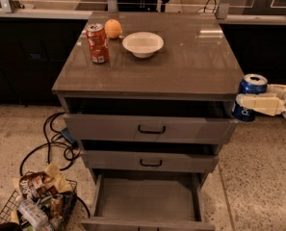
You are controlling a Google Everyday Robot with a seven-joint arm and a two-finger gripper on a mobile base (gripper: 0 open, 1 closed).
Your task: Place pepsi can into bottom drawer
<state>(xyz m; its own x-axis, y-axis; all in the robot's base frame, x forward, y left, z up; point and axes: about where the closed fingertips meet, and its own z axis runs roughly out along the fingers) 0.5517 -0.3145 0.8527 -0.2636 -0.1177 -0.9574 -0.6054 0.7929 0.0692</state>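
Note:
The pepsi can (pixel 248 88) is dark blue with a silver top. My gripper (pixel 246 102) comes in from the right edge and is shut on it, holding it in the air beside the cabinet's right front corner, level with the cabinet top. The bottom drawer (pixel 147 198) is pulled wide open below, its flat grey floor bare. The can is up and to the right of that drawer.
On the cabinet top (pixel 181 57) stand a red-orange soda can (pixel 97 43), an orange (pixel 113 28) and a white bowl (pixel 143 44). The top drawer (pixel 149 128) and the middle drawer (pixel 149 161) stick out a little. Black cables (pixel 56 143) and a wire basket of trash (pixel 36 203) lie at the lower left.

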